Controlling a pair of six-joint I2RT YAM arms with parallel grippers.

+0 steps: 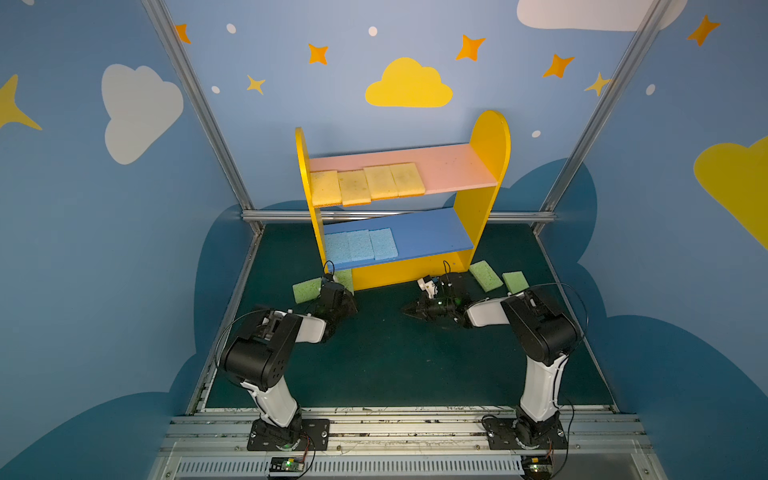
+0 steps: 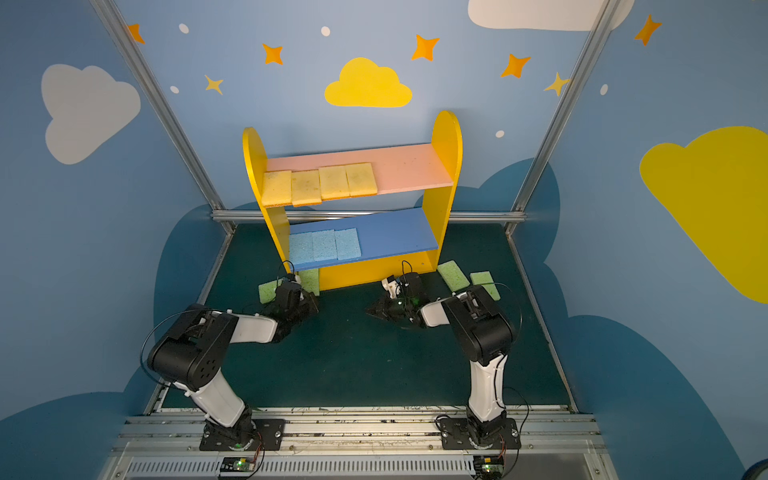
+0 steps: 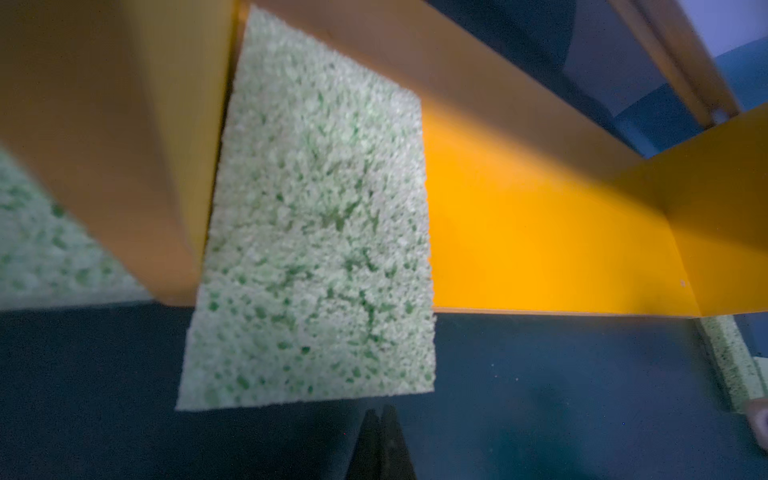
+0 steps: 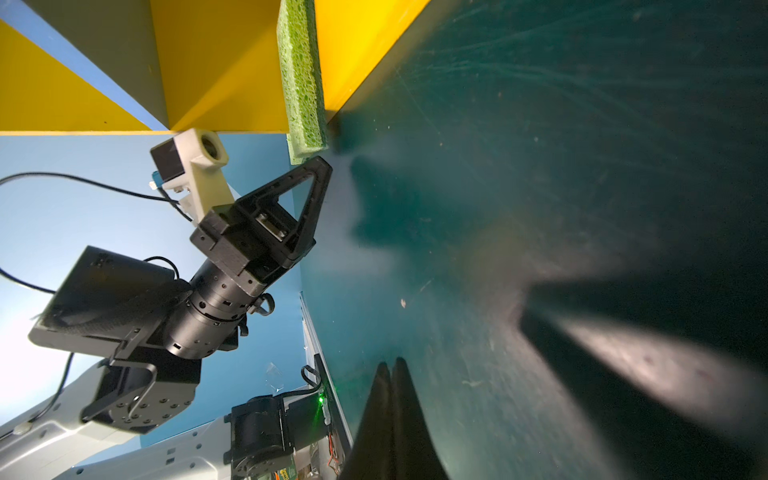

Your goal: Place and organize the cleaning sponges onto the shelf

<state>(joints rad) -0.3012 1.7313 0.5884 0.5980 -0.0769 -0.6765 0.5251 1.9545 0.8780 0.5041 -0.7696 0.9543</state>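
The shelf (image 1: 486, 166) (image 2: 444, 166) stands at the back of the mat. Several yellow sponges (image 1: 368, 185) lie in a row on its pink board, and three light blue sponges (image 1: 359, 245) on its blue board. One green sponge (image 1: 345, 279) (image 3: 316, 232) (image 4: 301, 83) lies at the left end of the yellow base and sticks out over the front edge. My left gripper (image 1: 349, 301) (image 3: 380, 411) (image 4: 326, 164) is shut and empty, its tips right at that sponge's near end. My right gripper (image 1: 405, 309) (image 4: 390, 363) is shut and empty, low over the mat and pointing left.
Another green sponge (image 1: 306, 290) (image 3: 33, 232) lies on the mat left of the shelf's side panel. Two more green sponges (image 1: 485, 275) (image 1: 515, 281) lie on the mat by the shelf's right foot, behind the right arm. Blue walls and metal posts enclose the mat.
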